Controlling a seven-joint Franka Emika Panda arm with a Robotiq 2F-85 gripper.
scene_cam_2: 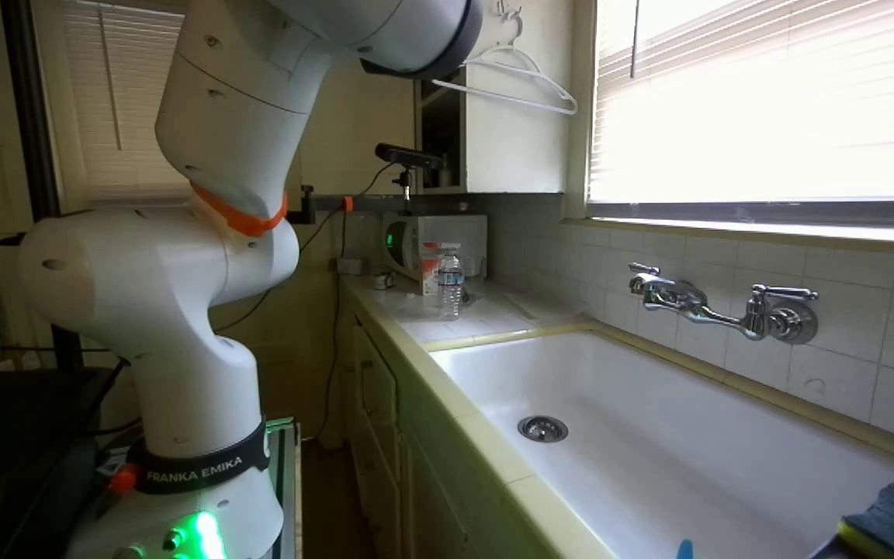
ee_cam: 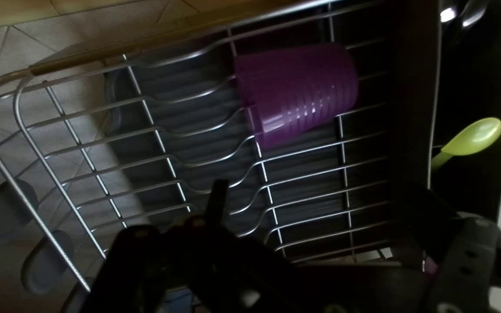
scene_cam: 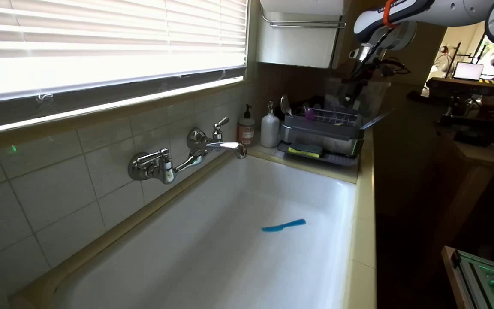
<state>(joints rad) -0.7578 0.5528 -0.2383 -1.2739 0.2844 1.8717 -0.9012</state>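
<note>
Over the silver wire dish rack (ee_cam: 262, 162): gripper (scene_cam: 349, 98) spread wide, nothing held.
Purple ribbed plastic cup (ee_cam: 298, 91): sideways in the rack, wires beneath, probably for draining.
Yellow-green plastic spoon (ee_cam: 476, 135): bowl up, likely propped by the dark utensil holder (ee_cam: 413, 113).
Blue plastic knife (scene_cam: 284, 225): loose in the white sink (scene_cam: 230, 257).

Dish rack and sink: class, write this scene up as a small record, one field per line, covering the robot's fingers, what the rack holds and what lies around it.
fingers: spread apart over the rack; no object seen held; contact unclear
cup: purple, on its side in the rack
spoon: yellow-green, at the rack's side
sponge: dark and yellow, at the rack's foot
white bottle: pump-topped, beside the rack
brown bottle: pump-topped, next to the white bottle
sink: white, holding a blue knife
tap: metal, wall-mounted
</note>
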